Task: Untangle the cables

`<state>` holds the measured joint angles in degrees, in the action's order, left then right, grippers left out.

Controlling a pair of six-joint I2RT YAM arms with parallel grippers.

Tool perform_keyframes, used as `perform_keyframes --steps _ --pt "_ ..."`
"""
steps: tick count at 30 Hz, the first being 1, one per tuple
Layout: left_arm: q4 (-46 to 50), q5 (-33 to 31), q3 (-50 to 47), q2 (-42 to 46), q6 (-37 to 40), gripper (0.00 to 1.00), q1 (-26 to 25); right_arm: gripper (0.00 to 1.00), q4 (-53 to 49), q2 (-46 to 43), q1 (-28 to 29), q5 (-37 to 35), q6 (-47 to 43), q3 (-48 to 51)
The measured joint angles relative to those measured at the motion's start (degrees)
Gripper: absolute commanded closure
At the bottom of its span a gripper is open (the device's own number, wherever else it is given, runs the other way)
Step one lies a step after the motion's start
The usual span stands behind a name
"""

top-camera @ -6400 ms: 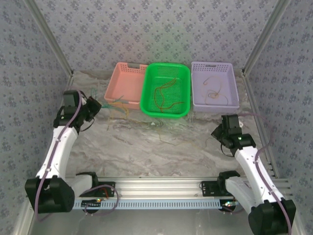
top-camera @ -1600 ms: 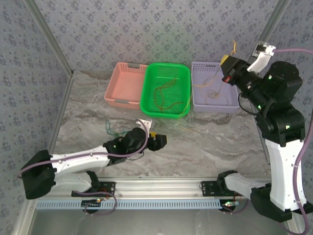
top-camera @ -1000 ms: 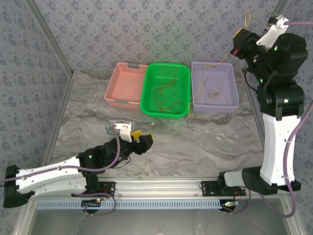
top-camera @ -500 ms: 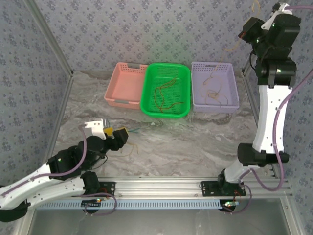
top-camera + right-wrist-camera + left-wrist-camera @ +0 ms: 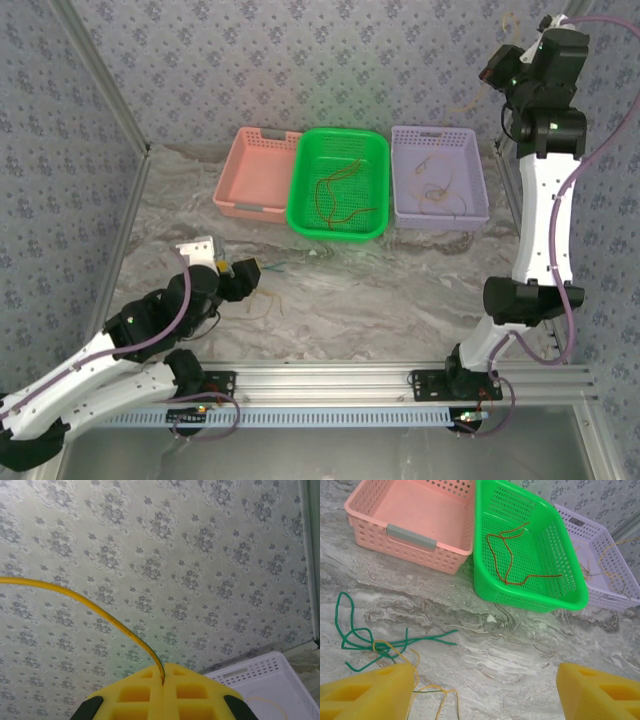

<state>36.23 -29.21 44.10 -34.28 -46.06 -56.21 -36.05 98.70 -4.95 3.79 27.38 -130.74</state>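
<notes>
A tangle of green cable (image 5: 370,640) and yellow cable (image 5: 427,692) lies on the marble table just by my left gripper's left finger. My left gripper (image 5: 485,690) (image 5: 248,272) is open and well above the table, with nothing between its pads. My right gripper (image 5: 497,70) (image 5: 164,672) is raised high near the back right corner, shut on a yellow cable (image 5: 100,611) that arcs up and left out of its pads. A red-orange cable (image 5: 340,190) lies in the green basket (image 5: 300,210). Thin yellowish cables (image 5: 437,190) lie in the purple basket (image 5: 478,180).
The pink basket (image 5: 258,175) stands left of the green one, all three in a row at the back. Patterned walls enclose the table on three sides. The aluminium rail (image 5: 330,380) with the arm bases runs along the near edge.
My right gripper has lifted the yellow cable up from above the purple basket toward the back right corner. My left arm has drawn its open gripper left, toward the tangle.
</notes>
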Motion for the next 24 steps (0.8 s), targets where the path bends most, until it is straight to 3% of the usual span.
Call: perform_keyframes --steps 11,24 --pt "0.0 3.1 0.0 -0.8 0.2 0.26 1.2 1.00 4.0 11.8 -3.0 1.6 0.7 9.9" --pt "0.0 5.7 -1.2 -0.9 0.2 0.26 4.4 1.00 1.7 30.7 -3.8 5.7 5.5 8.0"
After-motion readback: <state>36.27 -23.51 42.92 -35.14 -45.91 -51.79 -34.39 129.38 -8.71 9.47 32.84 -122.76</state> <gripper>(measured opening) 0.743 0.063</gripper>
